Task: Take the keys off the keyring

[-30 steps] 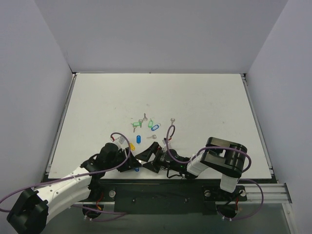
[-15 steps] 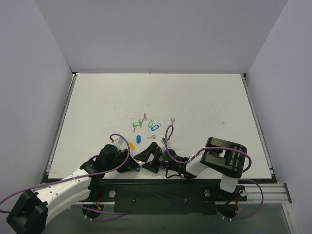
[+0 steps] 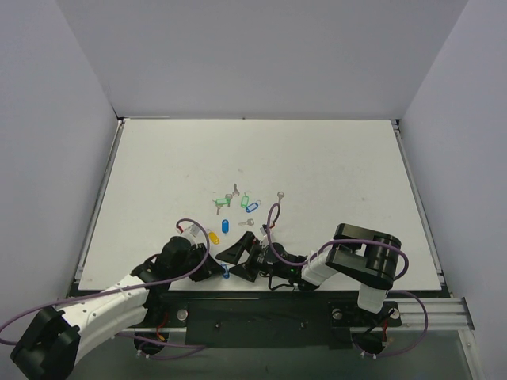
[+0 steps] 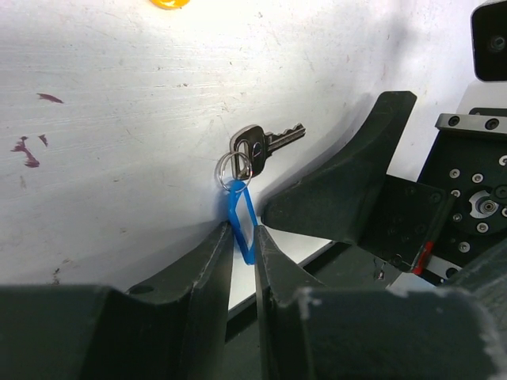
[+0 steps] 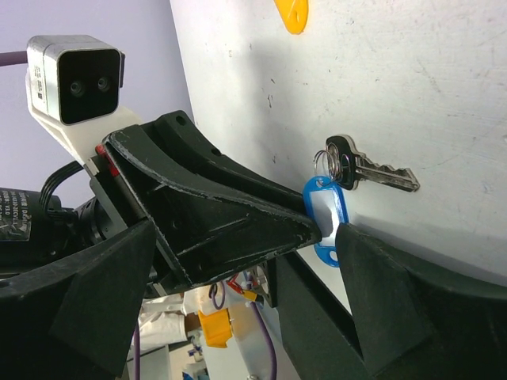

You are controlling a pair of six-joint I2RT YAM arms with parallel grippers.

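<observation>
My left gripper (image 4: 243,229) is shut on the lower end of the light-blue tag (image 4: 240,215), at the table's near edge. The tag's small metal ring (image 4: 234,168) still carries the silver-grey key (image 4: 263,142), which lies flat on the table. In the right wrist view the tag (image 5: 325,207), ring (image 5: 324,162) and key (image 5: 371,171) show the same. My right gripper (image 5: 247,233) is open wide and empty. Its jaws stand on either side of the left gripper's fingers (image 5: 230,210) and the tag. In the top view both grippers meet around the tag (image 3: 226,273).
Farther out on the table lie a yellow tag (image 3: 213,237), a solid-blue tag (image 3: 224,224), green tags (image 3: 221,203), another light-blue tag (image 3: 253,207) and loose keys (image 3: 280,195). The table's front edge and the black mounting rail (image 3: 261,317) are right below the grippers.
My right gripper has edged slightly left, closer around the left gripper. The left gripper has closed on the tag and barely shifted.
</observation>
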